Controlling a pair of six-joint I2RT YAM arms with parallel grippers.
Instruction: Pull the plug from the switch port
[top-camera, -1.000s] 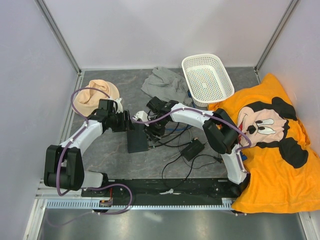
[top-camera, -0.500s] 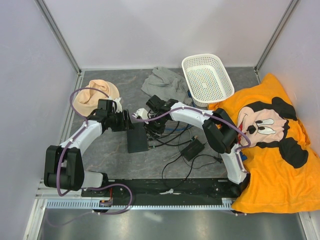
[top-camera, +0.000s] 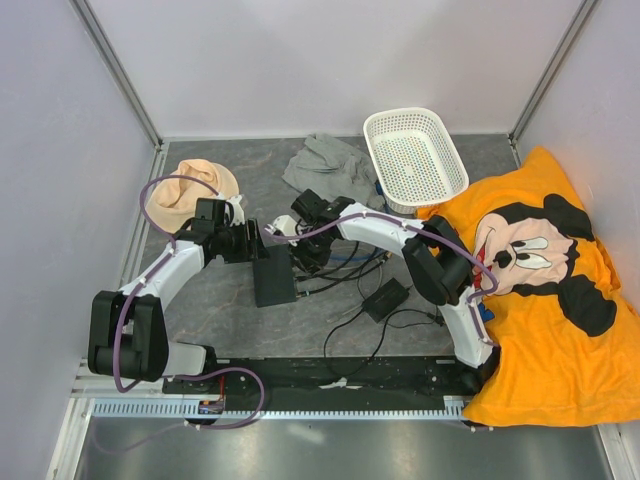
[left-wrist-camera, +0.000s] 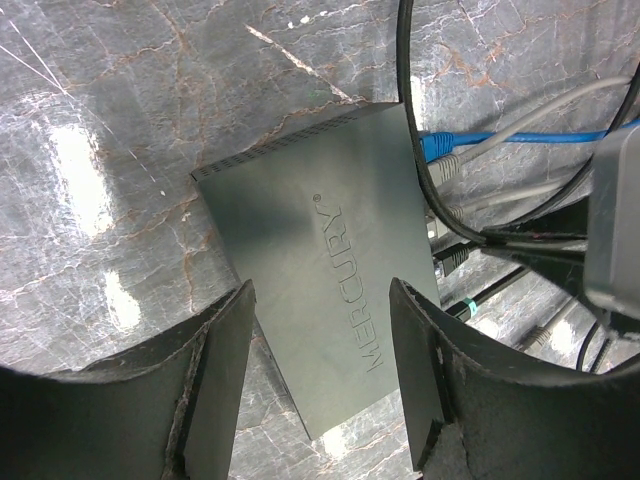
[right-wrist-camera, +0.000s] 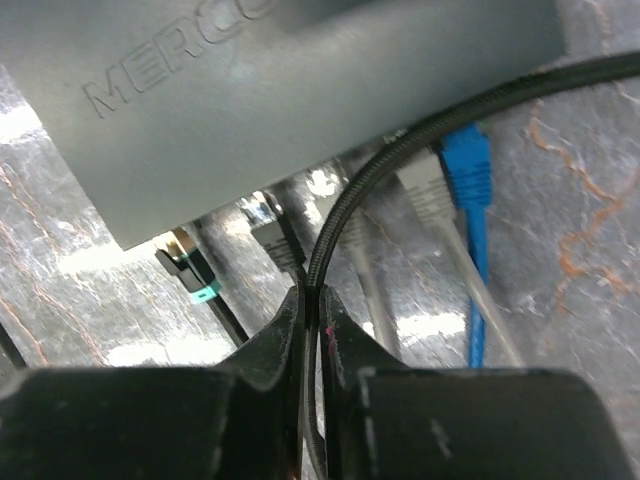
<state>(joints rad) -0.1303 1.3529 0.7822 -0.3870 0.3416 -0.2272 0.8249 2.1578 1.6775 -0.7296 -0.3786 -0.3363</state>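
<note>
The black switch (top-camera: 273, 277) marked MERCURY lies flat on the table, and it also shows in the left wrist view (left-wrist-camera: 320, 250) and the right wrist view (right-wrist-camera: 300, 80). Several plugs sit in its port row: a blue plug (right-wrist-camera: 465, 165), grey plugs (right-wrist-camera: 275, 235) and a black plug with a teal band (right-wrist-camera: 190, 270). My left gripper (left-wrist-camera: 320, 400) is open, with its fingers on either side of the switch's end. My right gripper (right-wrist-camera: 312, 300) is shut on a black braided cable (right-wrist-camera: 400, 150) just short of the ports.
A black power brick (top-camera: 385, 298) with thin cords lies right of the switch among tangled cables. A white basket (top-camera: 415, 155), a grey cloth (top-camera: 330, 165) and a peach hat (top-camera: 190, 190) lie at the back. An orange cartoon pillow (top-camera: 540, 280) fills the right side.
My right arm has shifted slightly left, toward the switch's port side. The left arm and the switch have not moved.
</note>
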